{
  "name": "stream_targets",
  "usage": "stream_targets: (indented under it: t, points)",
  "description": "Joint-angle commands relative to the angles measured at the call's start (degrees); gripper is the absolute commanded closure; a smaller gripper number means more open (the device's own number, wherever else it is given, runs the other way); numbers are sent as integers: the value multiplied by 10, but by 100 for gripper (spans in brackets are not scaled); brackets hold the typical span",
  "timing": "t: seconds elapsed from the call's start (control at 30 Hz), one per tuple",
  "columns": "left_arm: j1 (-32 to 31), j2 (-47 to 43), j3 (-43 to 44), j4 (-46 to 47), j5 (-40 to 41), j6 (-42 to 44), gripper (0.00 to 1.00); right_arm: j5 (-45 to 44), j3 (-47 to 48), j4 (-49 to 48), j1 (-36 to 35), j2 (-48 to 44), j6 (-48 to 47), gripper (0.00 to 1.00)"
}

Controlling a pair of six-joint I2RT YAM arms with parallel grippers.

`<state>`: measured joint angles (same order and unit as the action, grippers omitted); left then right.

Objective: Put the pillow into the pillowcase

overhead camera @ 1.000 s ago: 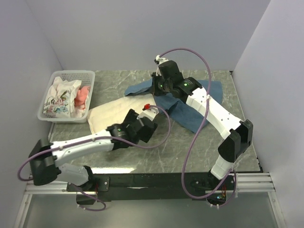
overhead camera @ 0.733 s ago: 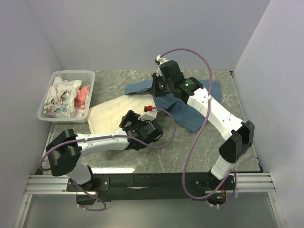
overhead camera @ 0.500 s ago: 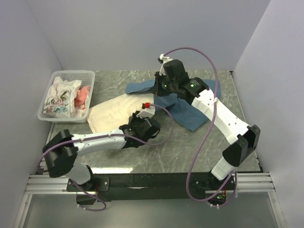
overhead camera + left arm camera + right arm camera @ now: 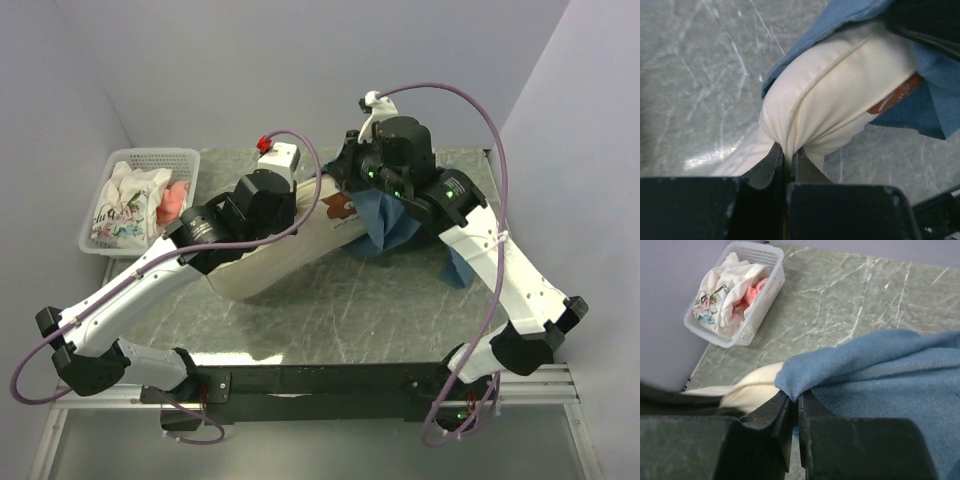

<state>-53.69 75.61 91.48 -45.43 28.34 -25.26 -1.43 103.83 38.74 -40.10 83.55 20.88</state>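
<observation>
The cream pillow (image 4: 270, 268) runs slanting from the table's left-middle up to the blue pillowcase (image 4: 385, 222). My left gripper (image 4: 788, 152) is shut on a bunched fold of the pillow (image 4: 840, 95), whose far end lies inside the mouth of the pillowcase (image 4: 935, 112). A red-brown label (image 4: 895, 95) shows on that end. My right gripper (image 4: 796, 399) pinches the upper edge of the pillowcase (image 4: 880, 365), held above the pillow (image 4: 747, 390). From the top view the left gripper (image 4: 298, 218) and right gripper (image 4: 350, 180) stand close together at the back middle.
A white mesh basket (image 4: 125, 160) with printed white and pink cloth stands at the back left, also seen as the basket (image 4: 774, 260) in the right wrist view. Grey walls close the table on three sides. Part of the pillowcase hangs under the right forearm (image 4: 458, 268).
My left gripper closed on the pillow and carried its end up and back into the pillowcase mouth. The right arm lifted the pillowcase edge and shifted slightly right.
</observation>
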Motion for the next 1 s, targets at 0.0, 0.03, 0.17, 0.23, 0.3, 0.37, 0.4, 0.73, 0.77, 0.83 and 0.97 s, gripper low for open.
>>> stream_targets:
  t: [0.0,0.03,0.17,0.23,0.3,0.37,0.4,0.73,0.77,0.83,0.97]
  points:
    - [50,-17,-34,54,-108,-68,99,-79,-18,0,-62,-43,-12,88]
    - [76,-26,-72,72,-130,-77,99,-93,-34,-7,-71,-65,-12,86]
    - [120,-61,-166,145,-213,-112,99,-123,-125,-38,-90,-95,-6,52]
    - [126,-62,-197,155,-222,-112,99,-158,-147,-38,-93,-101,-3,43]
    - [143,-64,-217,171,-237,-115,99,-182,-193,-58,-98,-126,4,29]
    - [154,-63,-220,180,-256,-114,99,-211,-249,-80,-100,-150,8,20]
    - [162,-59,-211,173,-260,-113,99,-227,-266,-95,-102,-172,14,18]
    - [170,-13,-148,157,-285,-99,99,-290,-448,-206,-128,-228,25,12]
    - [171,-9,-145,155,-287,-100,99,-292,-436,-205,-126,-216,23,11]
    - [176,-6,-134,156,-295,-103,99,-283,-409,-194,-101,-170,21,12]
    - [196,-1,-98,160,-323,-151,99,-201,-333,-186,-13,-117,11,44]
